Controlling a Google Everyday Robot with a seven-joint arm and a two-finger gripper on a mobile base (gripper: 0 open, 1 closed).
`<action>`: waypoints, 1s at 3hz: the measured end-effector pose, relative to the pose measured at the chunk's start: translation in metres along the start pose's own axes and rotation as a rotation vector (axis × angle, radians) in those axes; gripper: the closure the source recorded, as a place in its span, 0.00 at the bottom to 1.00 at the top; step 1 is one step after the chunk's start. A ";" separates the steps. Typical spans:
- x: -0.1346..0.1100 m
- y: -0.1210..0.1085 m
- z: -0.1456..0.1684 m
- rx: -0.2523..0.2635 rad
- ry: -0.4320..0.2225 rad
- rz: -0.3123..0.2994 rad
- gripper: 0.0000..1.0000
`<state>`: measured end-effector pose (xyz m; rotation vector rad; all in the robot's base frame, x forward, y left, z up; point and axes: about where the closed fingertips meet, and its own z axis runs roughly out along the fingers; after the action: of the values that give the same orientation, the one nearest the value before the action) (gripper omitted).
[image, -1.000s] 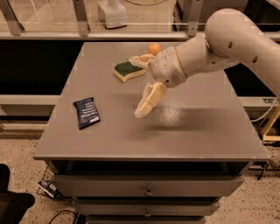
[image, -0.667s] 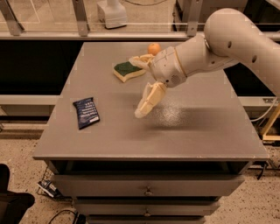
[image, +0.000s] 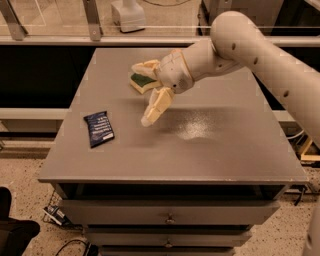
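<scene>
Table (image: 225, 150): 1, grey.
Drawers (image: 125, 212) under its top: 3 in view, the lowest cut off, one knob each on the upper two.
Sponge (image: 142, 82): 1, seemingly yellow with a green face, partly hidden.
Blue packet (image: 99, 128): 1.
Arm (image: 260, 50): 1, white.
Gripper (image: 140, 95): 1, over the table's rear left part. Its 2 fingers are spread wide, one behind the sponge and one in front.

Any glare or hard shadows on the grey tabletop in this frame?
Camera view: speckled glare patch on the grey tabletop, right of the open cream two-finger gripper by the yellow-and-green sponge; no hard shadows; dark blue packet evenly lit.
</scene>
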<state>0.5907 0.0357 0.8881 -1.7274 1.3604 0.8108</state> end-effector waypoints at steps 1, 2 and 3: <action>0.001 -0.024 0.022 -0.064 -0.028 0.001 0.00; 0.002 -0.032 0.040 -0.083 -0.031 0.001 0.00; 0.002 -0.021 0.052 -0.059 -0.024 0.018 0.00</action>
<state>0.6108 0.0826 0.8645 -1.7468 1.3498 0.8870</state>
